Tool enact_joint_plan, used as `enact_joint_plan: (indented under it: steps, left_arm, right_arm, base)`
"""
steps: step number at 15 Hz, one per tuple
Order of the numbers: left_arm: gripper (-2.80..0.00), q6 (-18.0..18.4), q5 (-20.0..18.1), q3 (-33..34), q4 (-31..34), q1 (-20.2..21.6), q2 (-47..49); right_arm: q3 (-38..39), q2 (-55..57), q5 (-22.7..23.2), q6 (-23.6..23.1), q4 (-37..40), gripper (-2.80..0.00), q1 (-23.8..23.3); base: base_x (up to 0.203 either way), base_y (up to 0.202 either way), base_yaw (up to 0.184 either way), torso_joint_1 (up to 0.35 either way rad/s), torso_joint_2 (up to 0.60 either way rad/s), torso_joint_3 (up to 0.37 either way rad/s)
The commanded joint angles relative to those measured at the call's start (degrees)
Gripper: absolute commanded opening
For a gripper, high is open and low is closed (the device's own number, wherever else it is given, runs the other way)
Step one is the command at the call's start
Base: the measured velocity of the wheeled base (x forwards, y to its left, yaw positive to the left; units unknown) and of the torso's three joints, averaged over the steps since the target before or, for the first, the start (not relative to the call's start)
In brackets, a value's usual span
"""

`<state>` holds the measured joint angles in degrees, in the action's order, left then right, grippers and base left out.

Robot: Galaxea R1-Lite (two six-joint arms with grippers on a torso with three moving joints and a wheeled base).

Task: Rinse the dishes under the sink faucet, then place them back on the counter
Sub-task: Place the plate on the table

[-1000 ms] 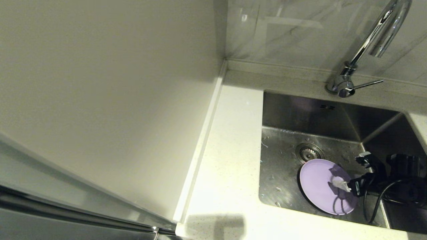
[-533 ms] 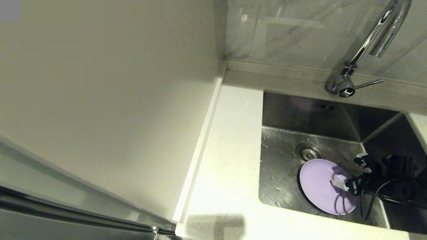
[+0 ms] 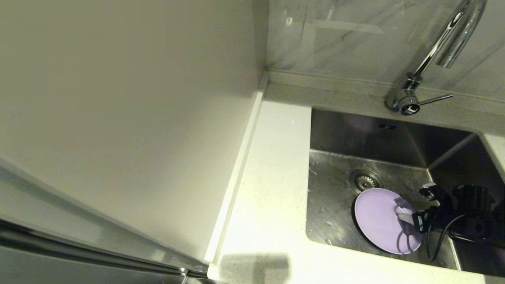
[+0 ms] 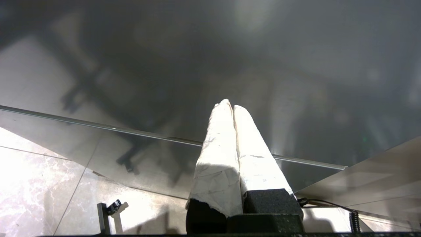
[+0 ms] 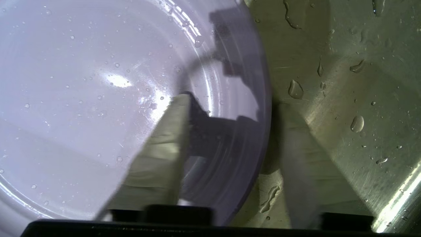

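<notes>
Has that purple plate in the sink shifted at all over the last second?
No. The lilac plate sits at the same spot just below the drain strainer, while the right gripper straddles its rim.

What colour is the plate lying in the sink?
Pale lilac plate, seen best in the head view.

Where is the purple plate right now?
In the head view the lilac plate lies in the sink, just in front of the drain strainer, with the right gripper straddling its right rim.
</notes>
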<state>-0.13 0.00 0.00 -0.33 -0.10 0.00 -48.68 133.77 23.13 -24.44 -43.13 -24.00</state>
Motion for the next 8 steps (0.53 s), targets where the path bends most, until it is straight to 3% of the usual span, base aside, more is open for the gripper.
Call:
enact_joint_plan:
  steps: [1, 8]
  left_arm:
    - [-2.8, -0.04, 0.0, 0.18, -0.02, 0.01, 0.0]
    - [-2.8, 0.04, 0.0, 0.18, -0.02, 0.01, 0.0]
  right_arm:
    - [-0.1, 0.35, -0.01, -0.17, -0.2, -2.8, -0.06]
    - [-0.71, -0.44, -0.36, -0.34, -0.29, -2.8, -1.67]
  base:
    - [0.0, 0.0, 0.0, 0.0, 0.0, 0.0]
    - [0.0, 0.0, 0.0, 0.0, 0.0, 0.0]
